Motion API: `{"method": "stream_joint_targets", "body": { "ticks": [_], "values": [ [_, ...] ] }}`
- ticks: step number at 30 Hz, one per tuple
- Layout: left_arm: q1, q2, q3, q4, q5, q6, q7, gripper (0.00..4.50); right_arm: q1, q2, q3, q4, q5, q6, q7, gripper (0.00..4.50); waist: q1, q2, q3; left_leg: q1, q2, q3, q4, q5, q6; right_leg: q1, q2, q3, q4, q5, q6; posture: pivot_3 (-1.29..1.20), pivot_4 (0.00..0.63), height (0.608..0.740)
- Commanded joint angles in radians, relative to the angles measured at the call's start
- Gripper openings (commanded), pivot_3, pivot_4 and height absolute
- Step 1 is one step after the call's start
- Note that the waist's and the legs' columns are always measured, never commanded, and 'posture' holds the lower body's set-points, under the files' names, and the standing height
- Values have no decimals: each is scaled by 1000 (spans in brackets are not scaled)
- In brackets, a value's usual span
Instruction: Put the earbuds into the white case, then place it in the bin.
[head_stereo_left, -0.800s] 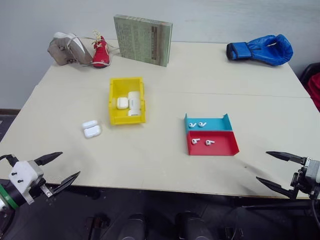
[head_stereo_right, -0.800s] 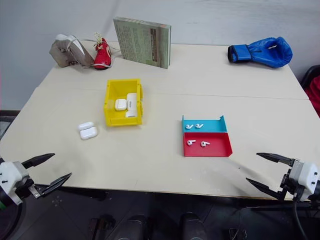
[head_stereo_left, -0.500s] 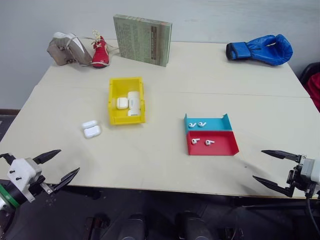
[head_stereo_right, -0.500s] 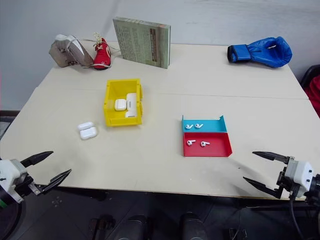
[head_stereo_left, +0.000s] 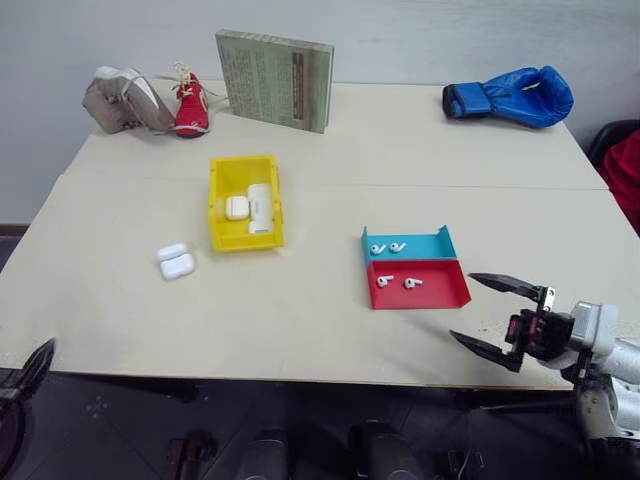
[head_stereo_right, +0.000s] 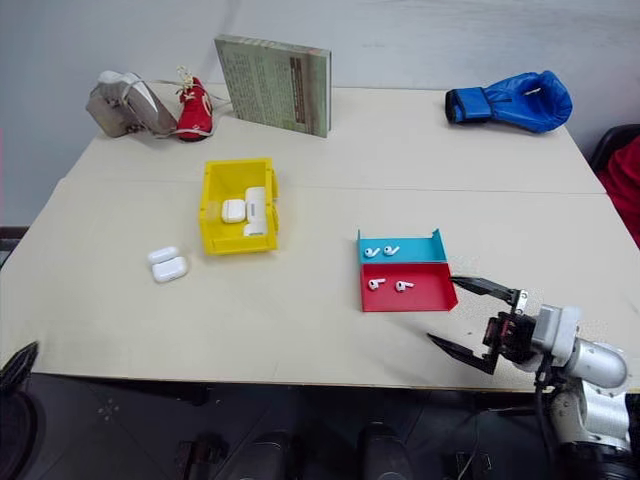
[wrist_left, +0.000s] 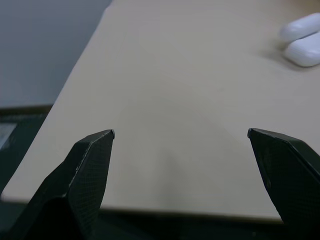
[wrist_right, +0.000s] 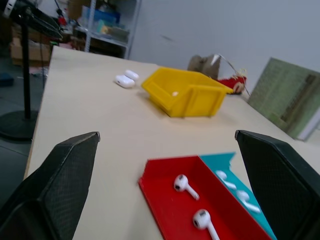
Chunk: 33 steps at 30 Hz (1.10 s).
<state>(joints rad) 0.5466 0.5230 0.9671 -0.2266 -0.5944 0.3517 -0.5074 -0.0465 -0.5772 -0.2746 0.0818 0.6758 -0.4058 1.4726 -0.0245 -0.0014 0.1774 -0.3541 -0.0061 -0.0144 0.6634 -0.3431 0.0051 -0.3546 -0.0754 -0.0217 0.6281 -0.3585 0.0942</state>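
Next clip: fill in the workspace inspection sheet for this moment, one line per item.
Surface: pale table, two joined boards.
Job's things: earbuds in red tray, another pair in teal tray; open white case on the table beside yellow bin, which holds two white cases.
Clutter: book, blue boxing glove, small red shoe, grey bundle.
Grippers: right gripper open near the red tray; left gripper open, empty.
Cables: black cable hanging from the right arm.
Surroundings: grey wall.
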Motion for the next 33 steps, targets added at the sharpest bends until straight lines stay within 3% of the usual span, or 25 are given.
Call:
{"method": "stream_joint_targets", "body": {
  "ticks": [1, 6, 10, 13, 16, 20, 25, 33],
  "values": [
    [42, 13, 47, -121, -95, 193, 99, 4482, -49, 27, 6, 9, 9, -72, 49, 4500, 2, 0, 0, 0, 0, 0, 0, 0, 0, 0, 0, 0, 0, 0, 0, 0, 150, 740],
    [-11, 104, 43, -269, -218, 484, 251, 4482, -76, 35, 14, 56, -9, -84, 51, 4500, 16, 0, 0, 0, 0, -2, 0, 0, -1, 0, 0, 0, 0, 0, 0, 0, 150, 740],
    [-207, 170, 9, -357, -395, 732, 489, 4482, -88, 22, 21, 82, -23, -81, 46, 4500, 22, 0, 0, 0, 0, -1, 0, 0, -1, 0, 0, 0, 0, 0, 0, 0, 150, 740],
    [-432, 145, -70, -370, -486, 898, 739, 4482, -99, 13, 25, 74, -32, -62, 29, 4500, 22, 1, -1, 0, 0, -1, 1, 0, -1, 0, 0, 0, 1, 0, 0, 0, 150, 740],
    [-664, 35, -142, -363, -499, 1044, 980, 4482, -104, 5, 28, 44, -36, -34, 5, 4500, 23, 1, -1, 0, -1, -1, 2, 0, -1, -1, 1, 0, 6, 0, 0, 0, 150, 740],
    [-887, -132, -226, -374, -402, 1187, 1150, 4482, -90, 1, 29, -32, -48, 5, -55, 4500, 22, -1, -1, -1, -2, -1, 6, 0, -2, -4, 1, 0, 16, 0, 1, 0, 150, 740],
    [-1014, -296, -315, -371, -215, 1255, 1226, 4482, -36, -1, 29, -141, -57, 48, -122, 4500, 25, -1, -1, -2, -1, -1, 7, 0, -4, -5, 3, 0, 16, 0, 1, 0, 150, 740],
    [-1062, -397, -418, -322, 40, 1220, 1190, 4482, 4, -3, 18, -183, -65, 60, -172, 4500, 26, -2, -1, -2, -1, 0, 7, 0, -5, -5, 4, 1, 14, 0, 1, 0, 150, 740]
  ]
}}
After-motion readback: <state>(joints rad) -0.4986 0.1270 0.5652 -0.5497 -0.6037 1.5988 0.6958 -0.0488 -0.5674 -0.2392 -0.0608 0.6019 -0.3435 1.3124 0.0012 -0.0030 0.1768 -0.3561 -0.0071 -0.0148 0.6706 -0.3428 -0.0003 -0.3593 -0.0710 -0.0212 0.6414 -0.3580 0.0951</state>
